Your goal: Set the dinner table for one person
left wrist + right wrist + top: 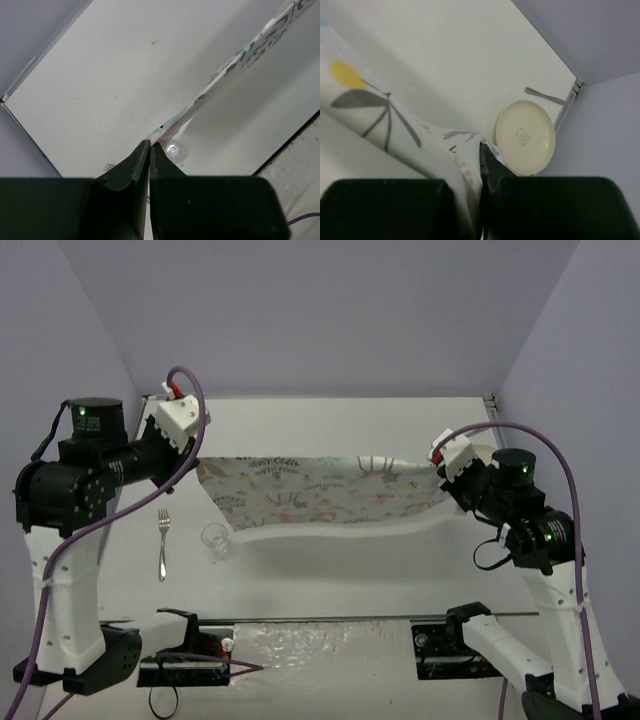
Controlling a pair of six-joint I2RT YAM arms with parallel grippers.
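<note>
Left gripper [149, 145] and right gripper [482, 148] each clench a corner of the printed cloth [320, 490], spread between them above the dinner table [330, 575]; lower both evenly, clearing the glass [215, 540] near the left one.

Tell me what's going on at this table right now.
Both arms hold a leaf-printed cloth stretched between them above the dinner table. The left gripper is shut on one corner, the right gripper on the other. A fork and a small clear glass sit on the table near the left arm; a cream plate and a metal utensil lie at the far right corner.
</note>
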